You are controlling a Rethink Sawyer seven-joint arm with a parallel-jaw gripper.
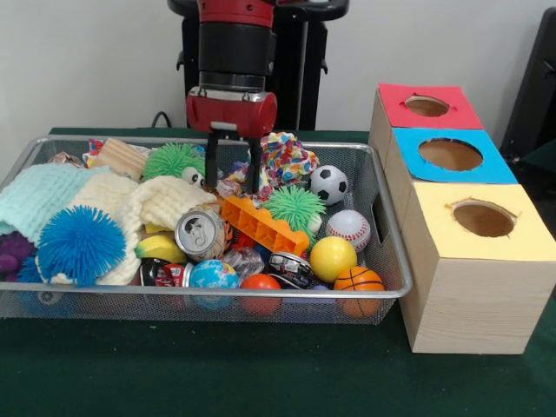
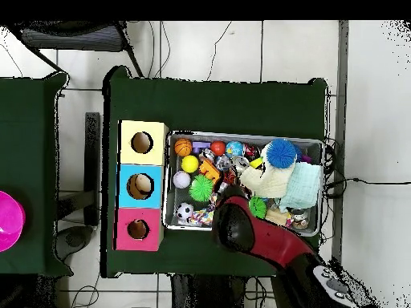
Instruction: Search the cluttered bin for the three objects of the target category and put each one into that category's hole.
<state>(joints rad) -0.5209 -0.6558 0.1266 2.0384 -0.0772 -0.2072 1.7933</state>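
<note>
no legible text, silver can [image 1: 199,233] top shows only an unreadable mark

bin [image 1: 382,221] packed with toys, hole [image 1: 426,106] unobstructed

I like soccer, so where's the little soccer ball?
In the front view, the soccer ball lies toward the right end of the bin, just behind the baseball and beside the colorful cloth toy.
</note>
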